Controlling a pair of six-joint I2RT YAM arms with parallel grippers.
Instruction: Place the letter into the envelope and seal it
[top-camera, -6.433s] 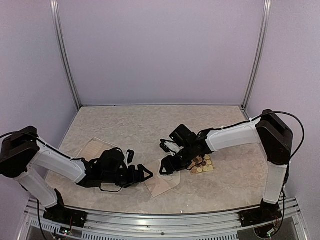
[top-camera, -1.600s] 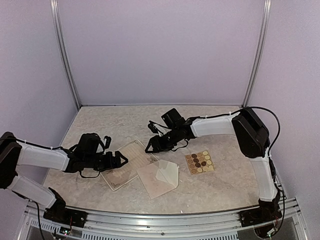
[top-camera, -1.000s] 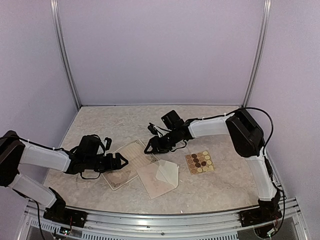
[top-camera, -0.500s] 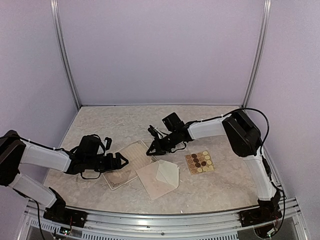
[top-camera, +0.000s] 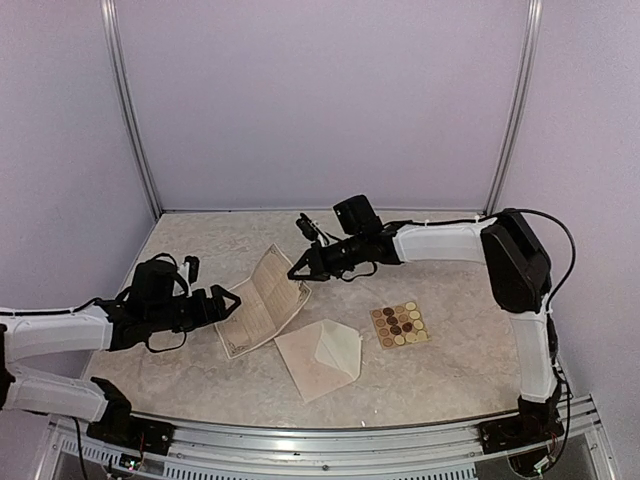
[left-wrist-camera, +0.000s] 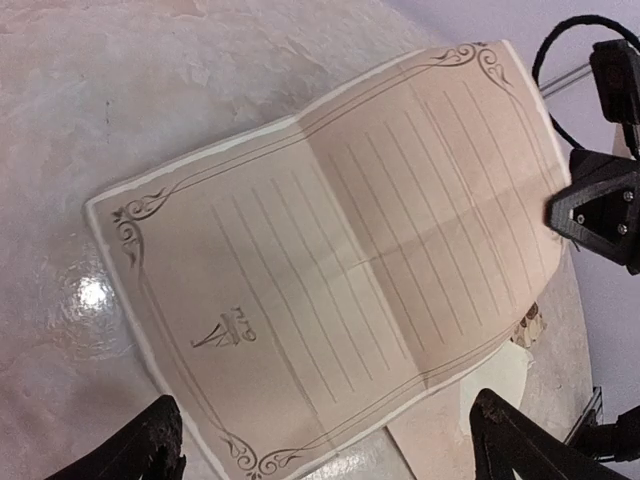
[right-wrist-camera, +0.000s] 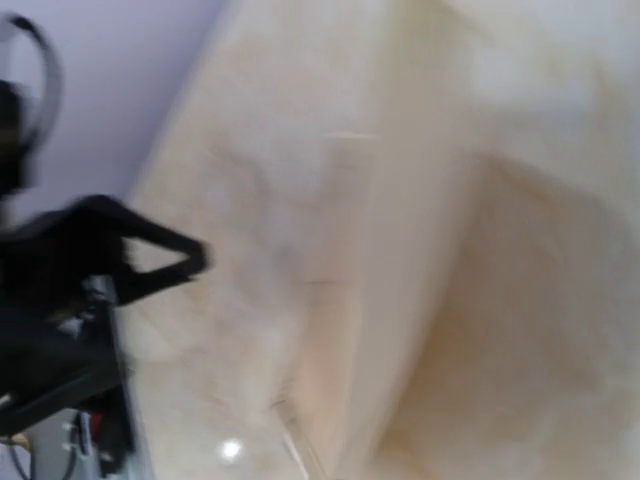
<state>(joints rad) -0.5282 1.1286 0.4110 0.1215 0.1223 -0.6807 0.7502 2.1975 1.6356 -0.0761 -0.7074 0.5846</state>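
Note:
The letter (top-camera: 258, 305), a tan lined sheet with ornate corners, rests on its near left edge and tilts up at the far right. There my right gripper (top-camera: 298, 270) is shut on its edge. The left wrist view shows the letter (left-wrist-camera: 340, 290) spread out, with the black right gripper (left-wrist-camera: 600, 200) at its far side. My left gripper (top-camera: 222, 301) is open just left of the letter and holds nothing; its fingertips (left-wrist-camera: 150, 455) frame the sheet's near edge. The pinkish envelope (top-camera: 337, 345) lies flat with its cream flap open. The right wrist view is blurred, mostly table, with the paper (right-wrist-camera: 420, 300) seen nearly edge-on.
A square card of round brown and yellow stickers (top-camera: 400, 324) lies right of the envelope. Purple walls and metal posts close in the marbled table (top-camera: 450, 370). The metal rail with the arm bases runs along the near edge.
My right gripper has shut on the letter's far right edge and raised it toward the back. The left arm has drawn back to the left, still open.

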